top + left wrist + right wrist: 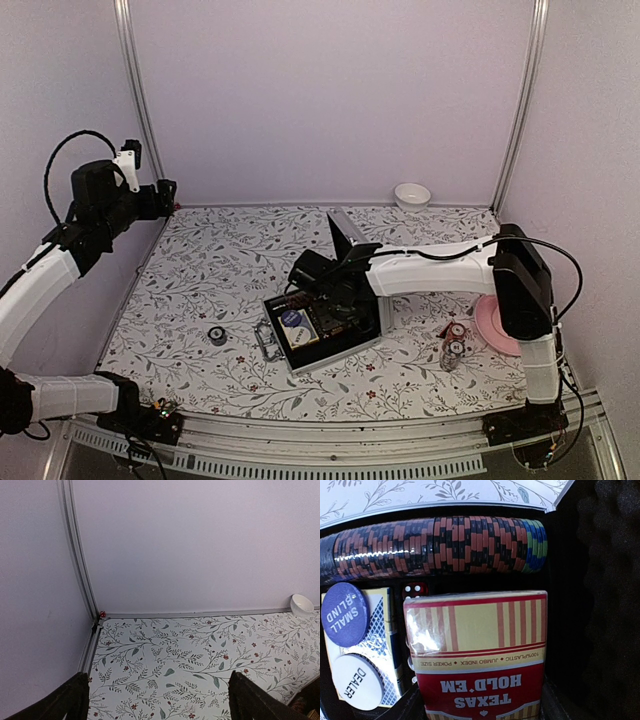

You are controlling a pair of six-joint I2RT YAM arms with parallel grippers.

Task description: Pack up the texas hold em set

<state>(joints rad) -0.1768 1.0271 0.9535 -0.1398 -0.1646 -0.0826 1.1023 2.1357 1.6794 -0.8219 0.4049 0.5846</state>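
Note:
The silver briefcase (297, 362) lies open at the table's centre, its lid (343, 228) standing up behind. My right gripper (335, 300) is inside it, shut on the red card deck (477, 655), which sits between my fingers (407, 705) over the case's black lining. A row of red, black and blue chips (440, 545) fills the far slot. The blue deck (382, 630) lies at the left under a blue "small blind" disc (345, 614) and a white "dealer" disc (357, 681). A black round button (217, 335) lies left of the case. Red and white chips (455, 345) lie at the right. My left gripper (165, 195) is open and empty, raised at the far left corner.
A pink plate (497, 325) lies at the right edge beside the loose chips. A small white bowl (412, 195) stands at the back wall and also shows in the left wrist view (301, 604). A red die (414, 590) sits in the case. Walls enclose three sides.

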